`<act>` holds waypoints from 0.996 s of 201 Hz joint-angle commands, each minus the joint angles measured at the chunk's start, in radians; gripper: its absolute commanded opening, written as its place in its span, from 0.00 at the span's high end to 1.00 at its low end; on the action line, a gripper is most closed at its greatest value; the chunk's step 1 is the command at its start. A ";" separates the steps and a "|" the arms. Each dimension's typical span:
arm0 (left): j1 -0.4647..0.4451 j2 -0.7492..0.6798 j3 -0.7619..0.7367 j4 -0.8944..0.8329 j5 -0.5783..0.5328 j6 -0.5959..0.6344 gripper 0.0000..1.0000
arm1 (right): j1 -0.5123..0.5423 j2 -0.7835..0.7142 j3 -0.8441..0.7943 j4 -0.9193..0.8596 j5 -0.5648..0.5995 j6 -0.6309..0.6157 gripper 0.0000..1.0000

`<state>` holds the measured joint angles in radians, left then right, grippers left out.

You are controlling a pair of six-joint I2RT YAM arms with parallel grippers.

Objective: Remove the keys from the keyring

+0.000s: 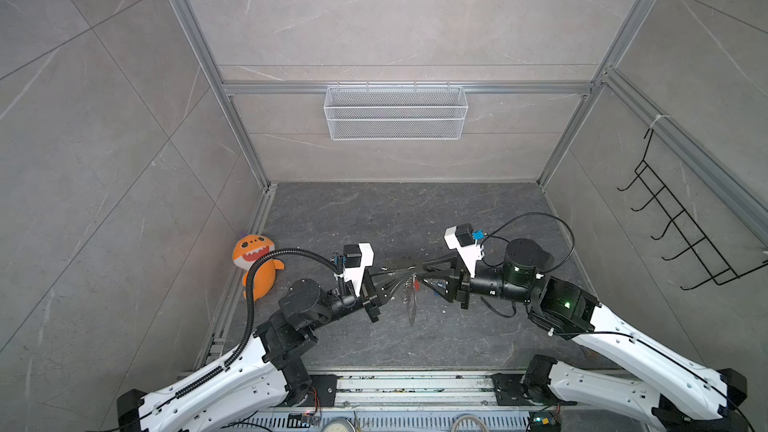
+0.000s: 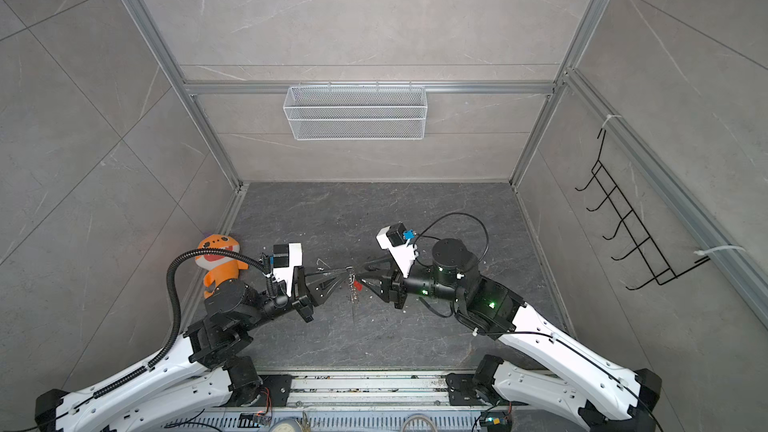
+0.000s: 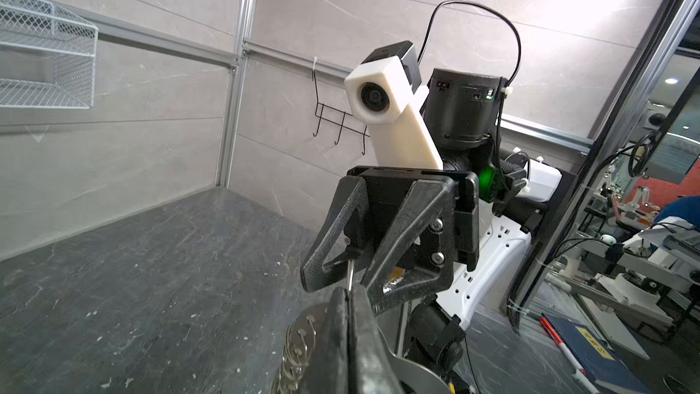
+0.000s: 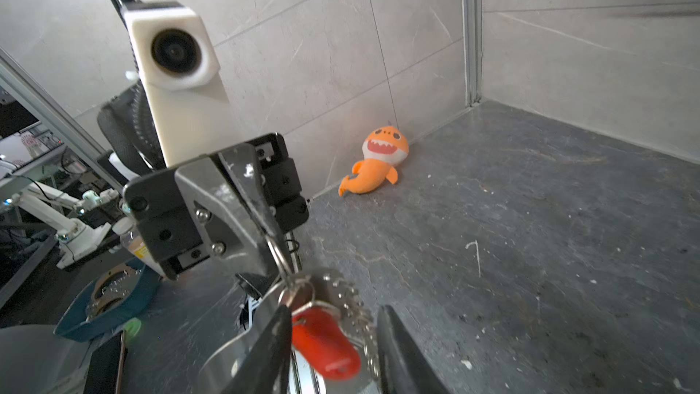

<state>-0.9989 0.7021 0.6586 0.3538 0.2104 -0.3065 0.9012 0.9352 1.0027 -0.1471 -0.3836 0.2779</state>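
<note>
My left gripper (image 1: 406, 272) (image 3: 349, 299) is shut on the keyring's thin silver ring (image 4: 281, 259), holding it above the floor. Below it hang the beaded chain (image 4: 354, 297) and the flat grey fob (image 3: 303, 335) (image 1: 411, 305). A key with a red-orange tag (image 4: 325, 343) (image 2: 356, 284) hangs from the ring. My right gripper (image 1: 423, 275) (image 4: 333, 339) faces the left one tip to tip and stands open. The red tag lies between its fingers, against one of them and apart from the other. A small blue bit (image 1: 437, 293) shows under the right gripper; I cannot tell what it is.
An orange plush shark (image 1: 255, 263) (image 4: 378, 162) lies against the left wall. A white wire basket (image 1: 395, 112) hangs on the back wall, and a black hook rack (image 1: 681, 226) on the right wall. The dark stone floor (image 1: 374, 218) carries small white specks.
</note>
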 commanded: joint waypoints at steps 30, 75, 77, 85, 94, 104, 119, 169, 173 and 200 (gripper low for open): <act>-0.003 0.010 0.020 0.157 0.009 0.003 1.00 | 0.005 -0.070 -0.061 0.188 0.021 0.072 0.59; -0.003 0.026 0.030 0.171 0.027 0.004 1.00 | 0.005 -0.043 -0.027 0.183 -0.008 0.091 0.59; -0.003 0.026 0.031 0.173 0.027 0.003 1.00 | 0.005 -0.041 -0.027 0.186 -0.008 0.092 0.59; -0.003 0.027 0.033 0.175 0.030 0.003 1.00 | 0.005 -0.037 -0.027 0.200 -0.018 0.097 0.59; -0.002 0.028 0.036 0.178 0.030 0.001 1.00 | 0.005 -0.028 -0.023 0.210 -0.035 0.102 0.59; -0.003 0.032 0.041 0.182 0.036 0.001 1.00 | 0.006 -0.017 -0.014 0.212 -0.047 0.105 0.59; -0.002 0.035 0.042 0.182 0.038 0.001 1.00 | 0.006 -0.009 -0.013 0.223 -0.054 0.109 0.60; -0.003 0.030 0.039 0.173 0.031 0.003 1.00 | 0.005 -0.021 -0.014 0.238 -0.054 0.113 0.72; -0.003 0.030 0.040 0.172 0.031 0.003 1.00 | 0.005 -0.021 -0.014 0.238 -0.056 0.114 0.74; -0.003 0.031 0.041 0.172 0.033 0.003 1.00 | 0.007 -0.007 -0.006 0.231 -0.085 0.120 0.77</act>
<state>-0.9989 0.7414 0.6590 0.4500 0.2371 -0.3065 0.9012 0.9268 0.9615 0.0586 -0.4347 0.3832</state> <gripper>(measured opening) 0.052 0.232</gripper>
